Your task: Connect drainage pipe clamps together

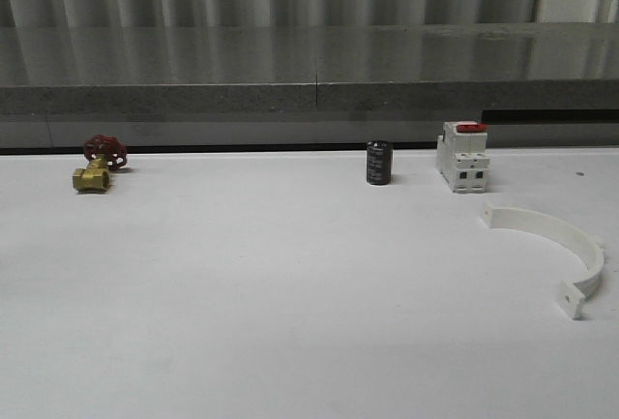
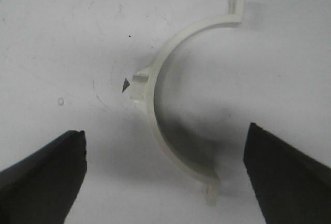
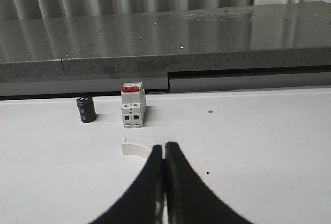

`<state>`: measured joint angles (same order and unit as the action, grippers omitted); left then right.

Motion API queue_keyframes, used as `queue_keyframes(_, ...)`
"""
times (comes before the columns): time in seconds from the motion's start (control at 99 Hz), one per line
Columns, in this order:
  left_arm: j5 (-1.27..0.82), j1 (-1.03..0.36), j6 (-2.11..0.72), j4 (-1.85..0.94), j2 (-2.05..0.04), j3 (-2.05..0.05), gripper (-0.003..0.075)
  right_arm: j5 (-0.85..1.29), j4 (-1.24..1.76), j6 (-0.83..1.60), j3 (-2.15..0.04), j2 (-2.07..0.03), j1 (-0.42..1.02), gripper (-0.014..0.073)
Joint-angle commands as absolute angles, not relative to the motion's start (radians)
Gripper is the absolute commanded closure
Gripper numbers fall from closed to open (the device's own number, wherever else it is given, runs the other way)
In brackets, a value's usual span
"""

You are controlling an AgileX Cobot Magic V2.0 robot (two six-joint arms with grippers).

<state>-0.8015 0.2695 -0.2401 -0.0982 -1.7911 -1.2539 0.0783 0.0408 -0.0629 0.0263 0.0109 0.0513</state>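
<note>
Two clamp halves, one per arm. One half-ring (image 1: 556, 245) lies flat near the bench's right edge; the other half-ring (image 2: 176, 94) lies on the bench under your left gripper (image 2: 165, 177), jaws wide apart and empty. Right gripper (image 3: 164, 182) is clenched on nothing. They look light, thin, stiff plastic (likely to skid on the bench), so grip across the band mid-arc, leaving the end tabs clear. Also one breaker (image 1: 462, 156), one capacitor (image 1: 378, 163), one brass valve (image 1: 99, 164).

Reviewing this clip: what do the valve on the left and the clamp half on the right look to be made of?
The valve body looks like brass: yellow, slightly shiny metal, with a dark red handwheel, likely painted metal, though too small to tell. The clamp half looks like matte white molded plastic: a thin, uniform band with flat tabs at its ends.
</note>
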Motion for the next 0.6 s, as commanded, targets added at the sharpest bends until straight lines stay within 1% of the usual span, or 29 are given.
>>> queue_keyframes(0.0, -0.769, 0.273, -0.245, -0.113, -1.806, -1.328, 0.0115, -0.011, 0.033, -0.058, 0.01, 0.03, 0.053, 0.0662)
queue_keyframes(0.242, -0.784, 0.273, -0.247, -0.111, -1.913, -1.417, 0.0115, -0.011, 0.033, -0.058, 0.01, 0.03, 0.053, 0.0662)
queue_keyframes(0.586, -0.783, 0.273, -0.247, -0.108, -1.982, -1.42, 0.0115, -0.011, 0.033, -0.058, 0.01, 0.03, 0.053, 0.0662)
